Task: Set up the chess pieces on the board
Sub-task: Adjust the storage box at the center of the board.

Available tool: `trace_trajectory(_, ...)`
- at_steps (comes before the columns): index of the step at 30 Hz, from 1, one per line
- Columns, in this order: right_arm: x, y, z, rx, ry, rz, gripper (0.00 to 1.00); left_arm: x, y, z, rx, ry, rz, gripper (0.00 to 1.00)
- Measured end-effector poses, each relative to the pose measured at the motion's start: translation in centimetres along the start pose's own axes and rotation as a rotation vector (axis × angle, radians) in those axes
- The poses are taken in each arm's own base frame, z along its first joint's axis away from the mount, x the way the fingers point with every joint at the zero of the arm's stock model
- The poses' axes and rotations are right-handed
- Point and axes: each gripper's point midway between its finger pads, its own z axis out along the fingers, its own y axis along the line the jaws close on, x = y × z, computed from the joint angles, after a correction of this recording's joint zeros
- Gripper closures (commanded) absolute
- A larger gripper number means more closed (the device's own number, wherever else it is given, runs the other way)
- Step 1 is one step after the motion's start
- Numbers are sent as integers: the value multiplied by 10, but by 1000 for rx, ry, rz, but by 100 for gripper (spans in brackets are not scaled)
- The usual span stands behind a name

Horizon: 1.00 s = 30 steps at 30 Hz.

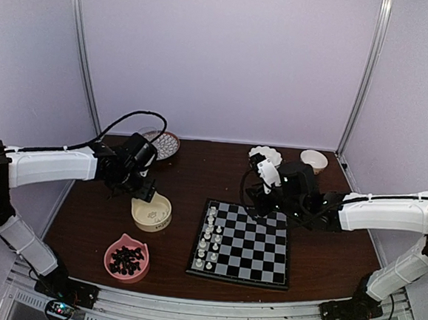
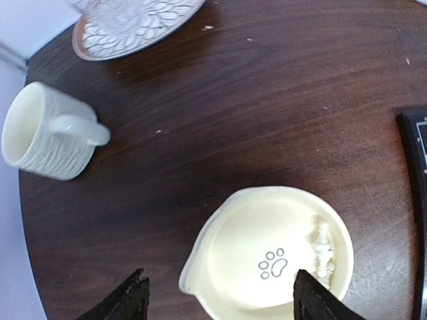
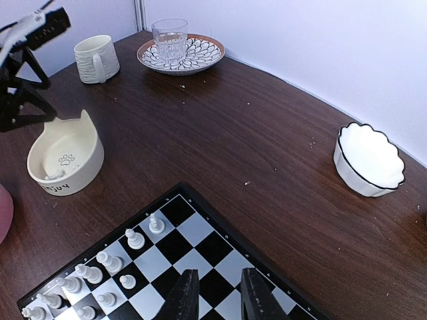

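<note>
1. Far left on the bench, the pink bowl (image 1: pixel 126 259) holds a heap of dark pieces.
2. The left fingers (image 2: pixel 130 300) hang spread wide above the cream paw-print bowl (image 2: pixel 267 192) and grip nothing. A small cluster of white chess pieces (image 2: pixel 323 248) lies toppled against the bowl's inner wall.
3. They look light, hard and smooth, so they will probably skid or roll under a careless pinch. The curved wall crowds them, too. The best hold looks like the narrow stem just above the round base, so the piece can be stood upright.
4. On the board (image 1: pixel 255 245), more white pieces stand upright in 2 files along its left side. That suggests the setup is only partly done.
5. The right fingers (image 3: pixel 185 297) hover over the board's far edge, parted only narrowly, with nothing between them.
</note>
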Motion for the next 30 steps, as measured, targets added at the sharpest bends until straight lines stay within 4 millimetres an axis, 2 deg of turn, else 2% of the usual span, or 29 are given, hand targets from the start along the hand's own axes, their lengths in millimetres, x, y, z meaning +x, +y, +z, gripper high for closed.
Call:
trace_trajectory(2,-3,0,-3,-2,-9,-1,75,-2,-12,15,38,22,97,23)
trace_trajectory(5,-6,1,-6,-5,-21,-5,75,9,-22,37,61,83,216,23)
trace_trajectory(8,-7,1,-7,-6,-24,-6,75,15,-29,54,74,129,287,27)
trace_trajectory(11,-4,0,-7,-5,-19,-8,75,7,-31,66,77,141,294,38)
trace_trajectory(16,-3,1,-7,-6,-18,-10,75,-11,-17,84,58,154,235,44)
trace_trajectory(19,-3,1,-7,-8,-18,-11,76,-12,-9,89,54,168,200,60)
trace_trajectory(21,-3,2,-7,-10,-18,-11,76,-8,-4,93,58,193,178,82)
trace_trajectory(22,-3,2,-7,-11,-18,-10,76,-5,-2,95,61,204,166,89)
trace_trajectory(25,-3,2,-7,-15,-19,-10,76,3,8,97,50,243,144,93)
trace_trajectory(28,-4,3,-7,-18,-19,-11,76,-3,8,97,64,223,60,98)
trace_trajectory(30,-4,4,-7,-20,-20,-11,76,3,10,95,55,233,15,99)
